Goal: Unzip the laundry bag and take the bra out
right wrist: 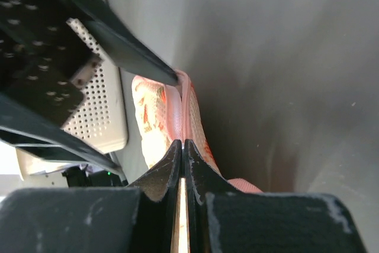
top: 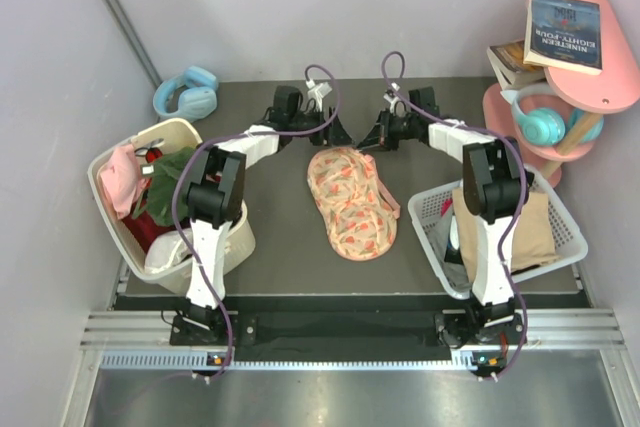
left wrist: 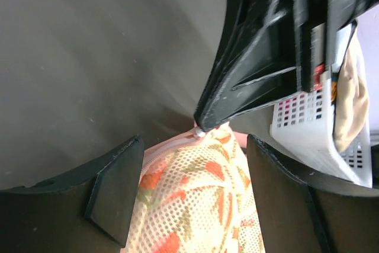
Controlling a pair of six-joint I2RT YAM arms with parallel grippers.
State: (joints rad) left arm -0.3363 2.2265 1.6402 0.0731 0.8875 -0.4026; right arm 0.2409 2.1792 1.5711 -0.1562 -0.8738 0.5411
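The laundry bag (top: 350, 202), cream-peach mesh with orange print and pink zip trim, lies zipped in the middle of the dark table. Both grippers meet at its far end. My left gripper (top: 338, 137) (left wrist: 195, 146) stands open, one finger on each side of the bag's mesh lobe (left wrist: 195, 199) without pinching it. My right gripper (top: 368, 142) (right wrist: 182, 143) is shut at the pink zip seam (right wrist: 185, 111). In the left wrist view a small white zip pull (left wrist: 200, 130) sits at its fingertips. The bra is hidden.
A white basket (top: 195, 137) with pink, green and red clothes stands at the left. Another white basket (top: 430, 209) with beige cloth stands at the right. Blue headphones (top: 187, 92) lie at the back left. A pink shelf (top: 600, 97) with books and teal headphones stands back right.
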